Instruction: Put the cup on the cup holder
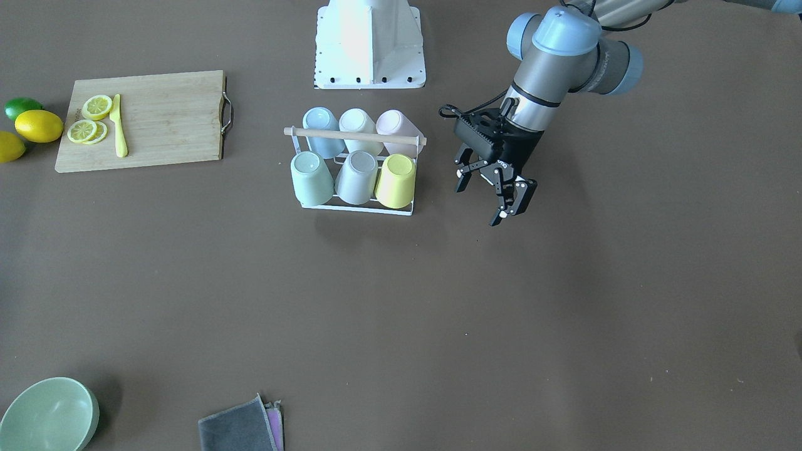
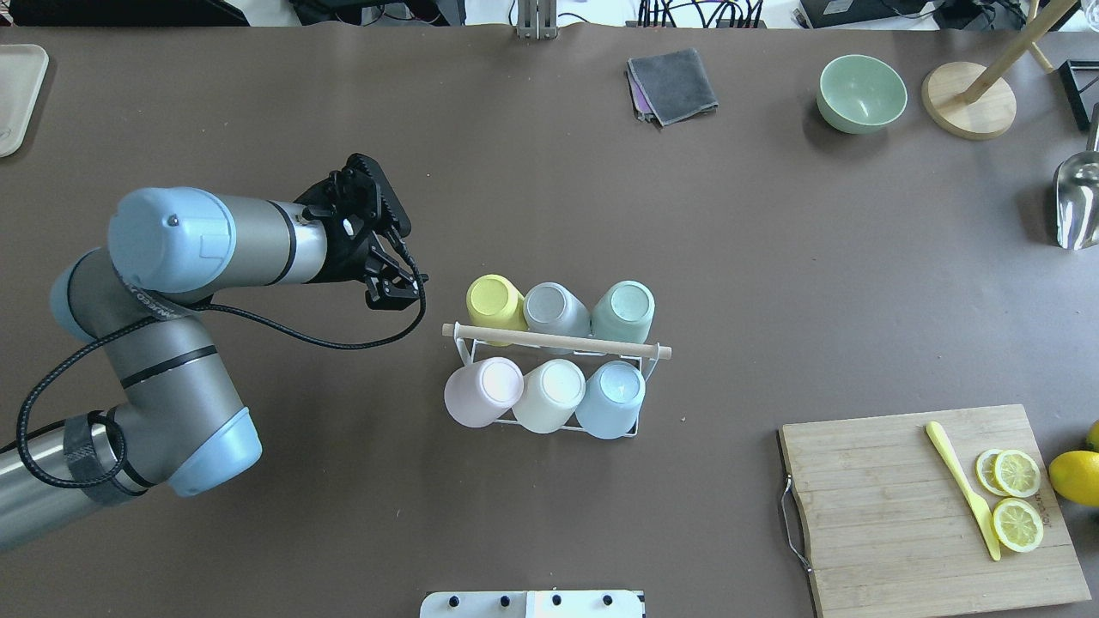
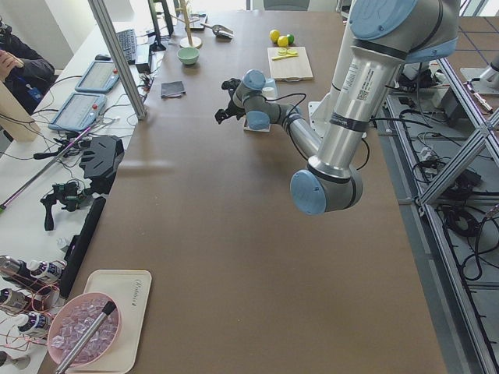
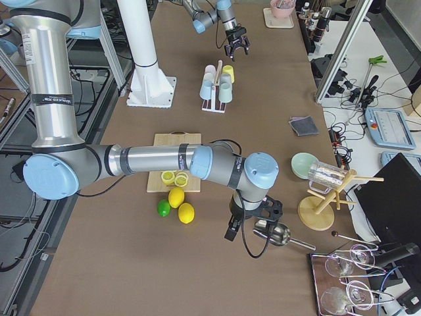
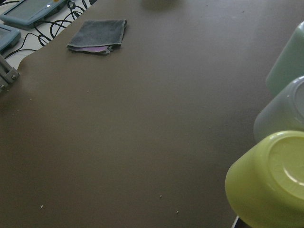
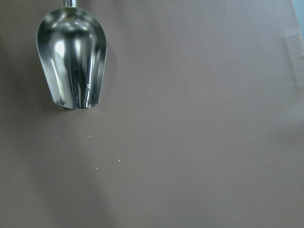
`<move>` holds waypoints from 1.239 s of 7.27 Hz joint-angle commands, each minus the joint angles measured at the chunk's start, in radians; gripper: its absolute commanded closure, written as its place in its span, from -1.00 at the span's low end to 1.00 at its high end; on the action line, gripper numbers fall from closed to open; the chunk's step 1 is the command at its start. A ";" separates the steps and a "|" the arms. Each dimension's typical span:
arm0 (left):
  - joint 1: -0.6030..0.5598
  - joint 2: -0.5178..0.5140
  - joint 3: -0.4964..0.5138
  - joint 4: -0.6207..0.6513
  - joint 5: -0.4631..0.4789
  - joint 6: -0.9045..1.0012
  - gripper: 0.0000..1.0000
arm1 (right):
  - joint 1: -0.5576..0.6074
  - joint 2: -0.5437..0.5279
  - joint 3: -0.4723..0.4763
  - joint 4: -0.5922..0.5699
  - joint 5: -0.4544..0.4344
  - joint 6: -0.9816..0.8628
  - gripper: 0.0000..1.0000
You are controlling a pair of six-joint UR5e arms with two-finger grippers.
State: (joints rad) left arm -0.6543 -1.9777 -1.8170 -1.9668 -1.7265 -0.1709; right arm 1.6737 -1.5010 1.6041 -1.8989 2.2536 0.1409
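Observation:
The cup holder [image 1: 351, 134] is a white wire rack with a wooden rod across its top, at the table's middle; it also shows in the overhead view [image 2: 558, 341]. Several pastel cups sit upside down on its prongs, among them a yellow cup [image 1: 396, 180] at the end nearest my left gripper [image 1: 492, 197]. That gripper is open and empty, hanging above the table a short way beside the rack. The left wrist view shows the yellow cup [image 5: 270, 185] at its lower right. My right gripper [image 4: 253, 227] shows only in the exterior right view, over a metal scoop [image 6: 72, 57]; it is open and empty.
A wooden cutting board [image 2: 893, 506] holds lemon slices and a yellow knife [image 2: 962, 485], with whole lemons [image 1: 39, 125] and a lime beside it. A green bowl [image 2: 861, 93], a folded grey cloth [image 2: 674, 81] and a wooden stand [image 2: 968, 101] are at the far side.

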 commanded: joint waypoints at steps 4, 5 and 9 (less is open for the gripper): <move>-0.146 0.074 -0.071 0.620 -0.125 -0.150 -0.97 | 0.007 -0.016 -0.013 0.061 0.055 -0.010 -1.00; -0.218 0.080 -0.044 0.623 -0.266 -0.201 -0.96 | 0.007 -0.024 -0.012 0.063 0.054 -0.014 -1.00; -0.475 0.327 -0.180 0.615 -0.366 -0.197 -0.96 | 0.007 -0.028 -0.004 0.064 0.066 -0.014 -1.00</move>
State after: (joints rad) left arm -1.0256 -1.7118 -1.9615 -1.3518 -2.0807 -0.3674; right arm 1.6813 -1.5294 1.5948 -1.8371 2.3142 0.1269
